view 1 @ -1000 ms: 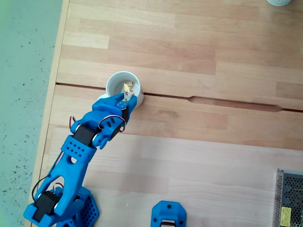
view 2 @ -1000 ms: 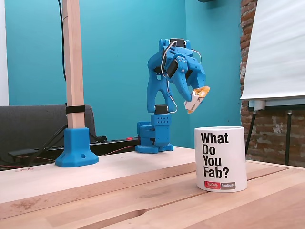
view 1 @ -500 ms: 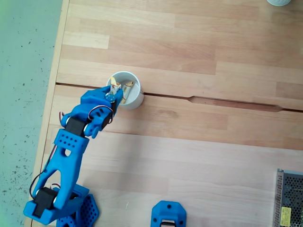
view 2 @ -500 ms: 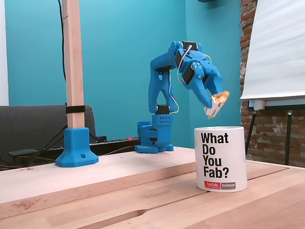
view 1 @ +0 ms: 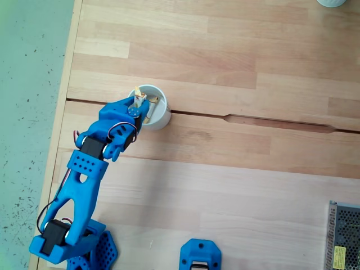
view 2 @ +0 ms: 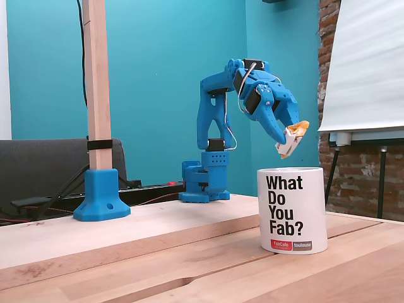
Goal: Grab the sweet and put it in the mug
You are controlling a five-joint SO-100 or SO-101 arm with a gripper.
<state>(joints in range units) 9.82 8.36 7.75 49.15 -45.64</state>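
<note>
The mug [view 2: 292,209] is white with black lettering and stands on the wooden table; from above its round rim [view 1: 163,110] shows beside the table seam. My blue gripper [view 2: 287,134] hangs just above the mug's rim, shut on the sweet [view 2: 292,139], a white wrapper with an orange twisted end. Seen from above, the gripper [view 1: 138,104] reaches over the mug's left side with the sweet [view 1: 140,100] at its tip. A yellowish scrap lies inside the mug next to the fingers; I cannot tell what it is.
A wooden post in a blue clamp [view 2: 101,192] stands at the table's left in the side view. A blue part [view 1: 199,256] and a metal mesh box [view 1: 343,239] sit at the near edge. The table's left edge [view 1: 64,101] runs close to the mug.
The arm swung the held sweet from beside the mug to above its opening. In the last half second it shifted only slightly; the gripper stayed shut on the sweet.
</note>
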